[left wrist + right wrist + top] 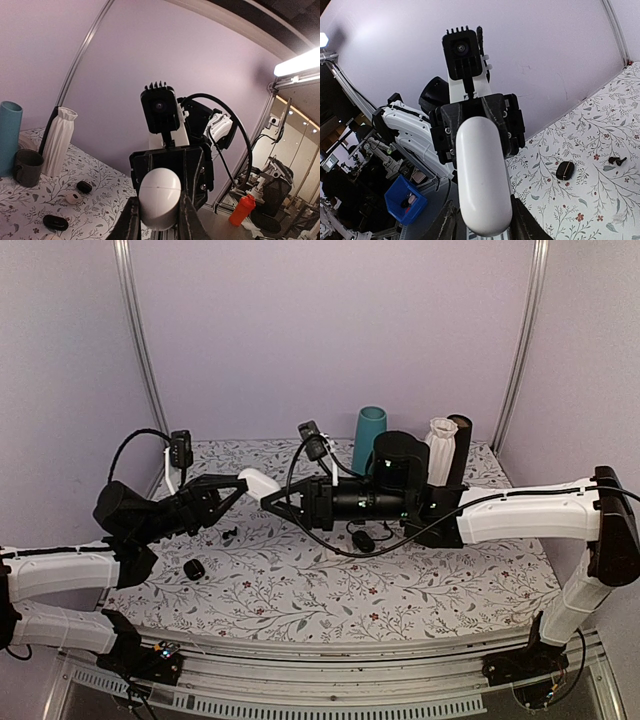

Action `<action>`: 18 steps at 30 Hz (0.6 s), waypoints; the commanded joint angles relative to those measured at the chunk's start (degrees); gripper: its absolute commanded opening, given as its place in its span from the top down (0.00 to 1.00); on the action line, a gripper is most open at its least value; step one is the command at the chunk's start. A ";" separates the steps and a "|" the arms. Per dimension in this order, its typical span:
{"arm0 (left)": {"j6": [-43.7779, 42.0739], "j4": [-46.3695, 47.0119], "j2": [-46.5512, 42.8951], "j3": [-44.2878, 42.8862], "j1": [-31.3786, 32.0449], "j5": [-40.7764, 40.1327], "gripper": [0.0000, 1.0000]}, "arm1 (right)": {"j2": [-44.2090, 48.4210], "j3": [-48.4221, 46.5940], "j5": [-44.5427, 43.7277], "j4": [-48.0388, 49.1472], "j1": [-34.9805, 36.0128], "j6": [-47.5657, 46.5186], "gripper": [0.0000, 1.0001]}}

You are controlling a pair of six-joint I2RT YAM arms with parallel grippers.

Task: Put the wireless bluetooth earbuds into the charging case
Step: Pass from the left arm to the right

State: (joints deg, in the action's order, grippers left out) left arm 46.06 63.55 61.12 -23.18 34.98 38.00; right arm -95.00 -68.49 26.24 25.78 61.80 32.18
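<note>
**A robotics lab test booth**

Plain lilac wall panels [330, 330] framed by metal posts [140, 350] close in a desk [330, 590] covered with a floral cloth, with an aluminium rail [330, 662] along its near edge. Past the booth, the wrist views show a ceiling strip light [300, 62], cluttered equipment stands [272, 185], a blue parts bin [405, 205] and an orange bottle [241, 210].

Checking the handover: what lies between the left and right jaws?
The white case, held in the jaws of the left gripper, its far end at the right gripper; top view.
</note>
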 commanded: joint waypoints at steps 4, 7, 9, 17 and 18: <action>0.52 0.77 0.31 0.85 0.44 -1.21 1.00 | 0.07 0.12 -1.63 4.80 -0.32 0.57 0.67; 0.52 0.39 0.40 0.85 0.44 -1.26 1.00 | 0.08 0.11 -2.45 4.81 -0.29 0.14 0.67; 0.54 0.36 0.55 0.77 0.39 -1.26 1.00 | 0.08 0.05 -3.05 4.88 -0.28 -0.07 0.67; 0.57 -0.44 1.02 0.39 0.44 -1.15 1.00 | -0.01 -0.33 -3.91 4.85 -0.32 -1.37 0.76; 0.46 -0.88 1.16 0.31 0.44 -1.24 1.00 | -0.01 -0.33 -4.00 4.81 -0.28 -1.45 0.79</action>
State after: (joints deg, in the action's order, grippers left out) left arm 46.78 64.03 61.52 -23.07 34.98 36.88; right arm -95.00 -68.49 22.98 27.44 61.78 31.70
